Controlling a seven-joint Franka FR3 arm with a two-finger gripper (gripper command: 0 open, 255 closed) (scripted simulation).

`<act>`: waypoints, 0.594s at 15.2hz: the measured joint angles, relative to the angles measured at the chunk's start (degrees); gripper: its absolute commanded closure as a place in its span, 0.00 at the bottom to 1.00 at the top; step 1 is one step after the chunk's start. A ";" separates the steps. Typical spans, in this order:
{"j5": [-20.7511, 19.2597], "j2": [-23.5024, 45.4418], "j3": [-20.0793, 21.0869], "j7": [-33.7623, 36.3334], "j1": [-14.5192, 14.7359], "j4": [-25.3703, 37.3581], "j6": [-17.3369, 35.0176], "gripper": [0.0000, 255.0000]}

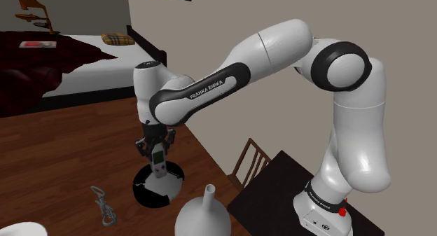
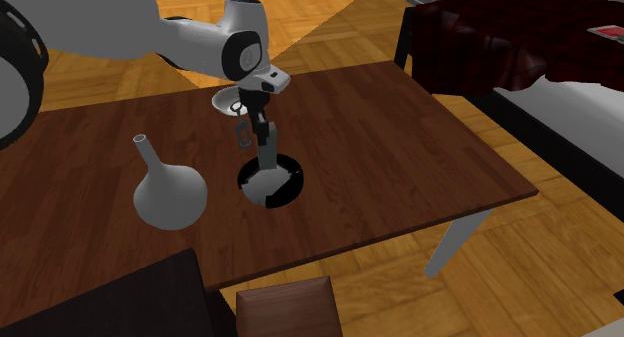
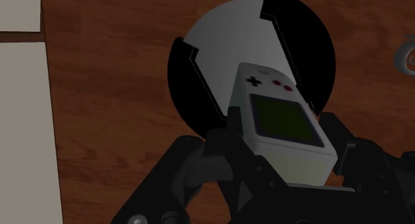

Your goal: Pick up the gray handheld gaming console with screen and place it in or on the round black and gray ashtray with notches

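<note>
My gripper [image 1: 157, 145] is shut on the gray handheld console [image 1: 159, 162], holding it upright by its sides. The console [image 3: 282, 123] shows a dark screen, a cross pad and red buttons between the black fingers [image 3: 229, 139]. Right under it lies the round black and gray ashtray [image 1: 144, 186] with notches, on the dark wooden table. In the second exterior view the console [image 2: 266, 150] hangs from the gripper [image 2: 259, 127] with its lower end over the middle of the ashtray [image 2: 291, 174]. Whether it touches the ashtray [image 3: 219, 50] I cannot tell.
A gray vase [image 1: 203, 213] with a narrow neck stands near the ashtray, toward the stand. A metal corkscrew [image 1: 103, 206] lies on the table on the other side. A wooden chair [image 1: 250, 162] stands at the table's edge. A bed [image 1: 77, 70] is beyond the table.
</note>
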 measured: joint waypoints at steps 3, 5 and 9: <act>-0.28 1.17 -0.18 0.01 0.02 -0.59 1.74 1.00; -0.52 2.10 -0.29 0.22 0.18 -0.94 3.01 1.00; -0.64 2.59 -0.37 0.26 0.20 -1.38 3.94 1.00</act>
